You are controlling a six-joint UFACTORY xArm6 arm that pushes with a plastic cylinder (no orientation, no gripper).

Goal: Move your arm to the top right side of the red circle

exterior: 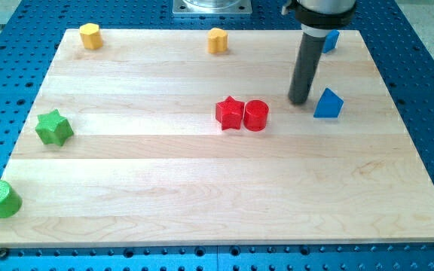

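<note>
The red circle (255, 115) stands near the middle of the wooden board (202, 181), touching the red star (230, 113) on its left. My tip (301, 102) rests on the board up and to the right of the red circle, with a clear gap between them. A blue triangle block (328, 104) sits just right of the tip.
A second blue block (331, 41) is partly hidden behind the rod at the view's top right. Two yellow blocks (90, 35) (217, 41) stand along the top edge. A green star (54, 127) and a green cylinder (0, 199) are at the left.
</note>
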